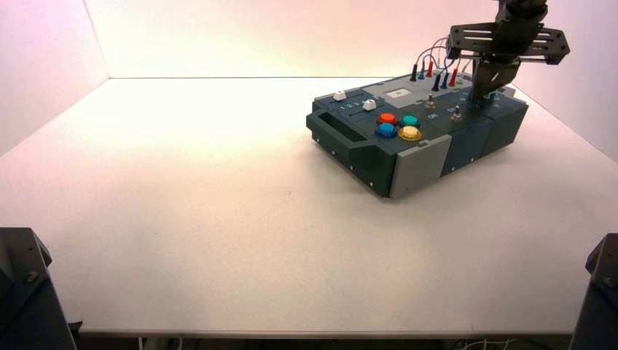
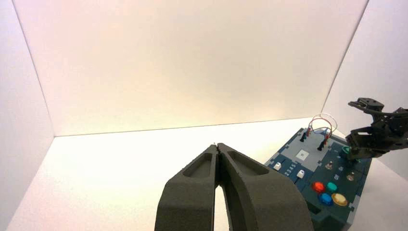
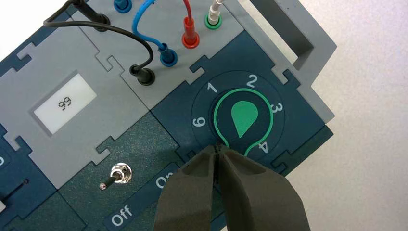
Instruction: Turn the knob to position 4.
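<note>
The green teardrop knob (image 3: 244, 117) sits inside a green ring on the dark blue box (image 1: 419, 164), at its far right corner. White numbers 1, 2, 3, 4 and 6 ring it. Its pointer aims at my right gripper's tips, between the 4 and the number hidden under the fingers. My right gripper (image 3: 217, 147) is shut and empty, with its tips at the knob's ring edge. In the high view it (image 1: 484, 91) stands over that corner and hides the knob. The knob also shows in the left wrist view (image 2: 345, 150). My left gripper (image 2: 219, 145) is shut and empty, parked far back from the box.
Plugged wires (image 3: 159, 43) stand just beyond the knob. A metal toggle switch (image 3: 120, 174) with On and Off labels and a small display (image 3: 65, 102) lie beside it. Red (image 1: 387, 117), teal (image 1: 410, 120), blue (image 1: 385, 130) and yellow (image 1: 409, 133) buttons sit at the box's near end.
</note>
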Available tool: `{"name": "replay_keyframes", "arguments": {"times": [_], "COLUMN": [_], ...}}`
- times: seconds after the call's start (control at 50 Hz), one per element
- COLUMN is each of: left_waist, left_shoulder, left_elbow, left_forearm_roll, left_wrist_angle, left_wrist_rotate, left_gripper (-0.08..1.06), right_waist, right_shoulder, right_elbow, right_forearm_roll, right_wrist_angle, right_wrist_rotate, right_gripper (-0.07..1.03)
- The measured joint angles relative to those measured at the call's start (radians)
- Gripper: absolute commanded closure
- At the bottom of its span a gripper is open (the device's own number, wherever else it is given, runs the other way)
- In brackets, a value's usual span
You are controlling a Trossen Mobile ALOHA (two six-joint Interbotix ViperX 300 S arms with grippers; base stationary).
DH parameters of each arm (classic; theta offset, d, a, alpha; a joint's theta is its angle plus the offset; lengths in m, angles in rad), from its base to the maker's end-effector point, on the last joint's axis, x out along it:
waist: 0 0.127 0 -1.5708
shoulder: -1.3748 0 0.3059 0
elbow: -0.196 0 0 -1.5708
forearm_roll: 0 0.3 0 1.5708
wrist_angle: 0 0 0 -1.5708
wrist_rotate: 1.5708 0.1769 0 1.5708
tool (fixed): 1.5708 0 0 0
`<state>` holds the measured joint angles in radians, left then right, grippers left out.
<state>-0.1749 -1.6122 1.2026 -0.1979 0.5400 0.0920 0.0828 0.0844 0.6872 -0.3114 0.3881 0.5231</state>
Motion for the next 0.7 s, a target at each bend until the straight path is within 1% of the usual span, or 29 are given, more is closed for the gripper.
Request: {"name": "replay_keyframes", "arguments": {"times": [0.52,0.7], "left_waist": [0.002,0.002], "left_shoulder": [-0.002,-0.003], "left_elbow": [0.0,0.0], "left_forearm_roll": [0.0,0.0], "left_wrist_angle": [0.002,0.0], "left_wrist_rotate": [-0.002,-0.002], "left_gripper": [1.01,1.01], "right_waist": [-0.003,-0.005], "right_shoulder": [0.026,0.031], "right_elbow": [0.0,-0.011], "right_forearm_roll": [0.0,0.0], "right_wrist_angle": [0.002,0.011], "right_wrist_rotate": [0.003,0.003], "right_gripper": [0.98,0.98]}}
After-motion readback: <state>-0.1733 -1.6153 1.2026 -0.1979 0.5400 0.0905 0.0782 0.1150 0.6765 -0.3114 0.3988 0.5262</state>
